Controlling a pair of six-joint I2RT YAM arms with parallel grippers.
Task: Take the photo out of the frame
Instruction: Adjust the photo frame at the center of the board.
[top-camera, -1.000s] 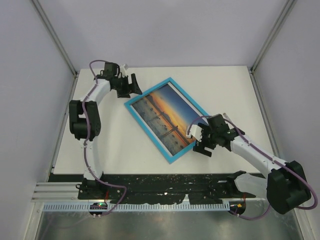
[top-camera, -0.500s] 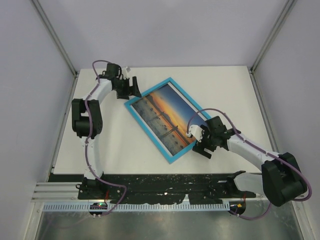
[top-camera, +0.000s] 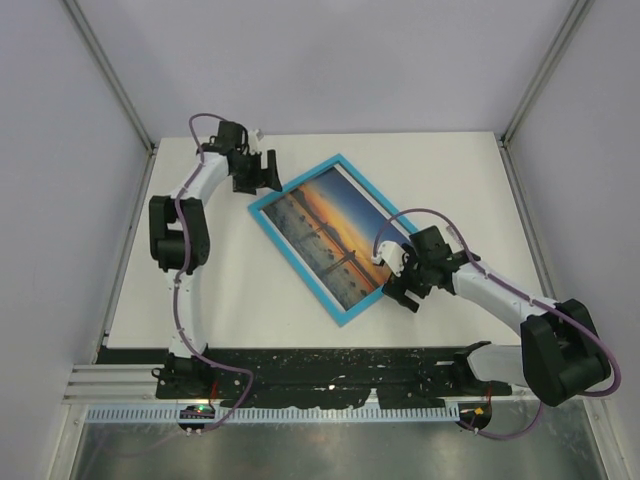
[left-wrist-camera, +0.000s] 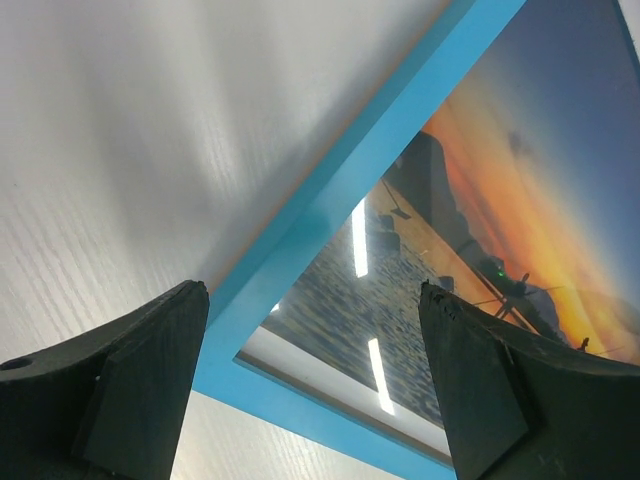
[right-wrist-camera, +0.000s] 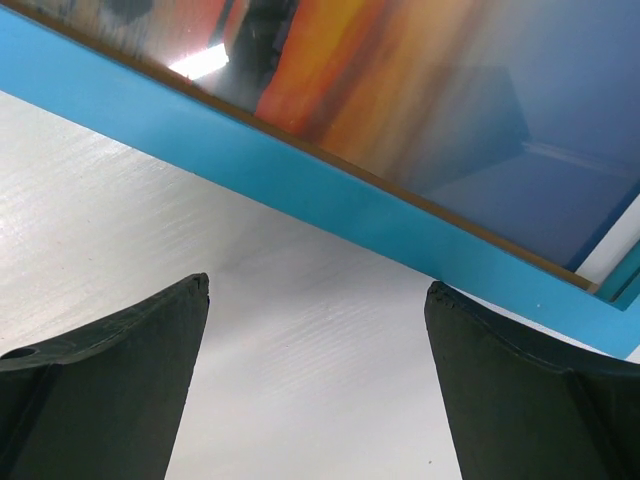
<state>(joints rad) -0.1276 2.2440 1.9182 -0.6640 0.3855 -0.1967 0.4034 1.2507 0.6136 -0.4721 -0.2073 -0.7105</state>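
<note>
Flat and slanted mid-desk (top-camera: 200, 290): the blue frame (top-camera: 292, 265), the photo (top-camera: 333, 238) not yet out, picture side up. Left gripper (top-camera: 268, 178) spread wide over the frame end nearest the far left corner. Right gripper (top-camera: 397, 287) spread wide too, just beside the end nearest the near right corner. Nothing held. Likely placed at both ends to steady and lift. Hard to tell if any finger touches. Frame's back hidden.
</note>
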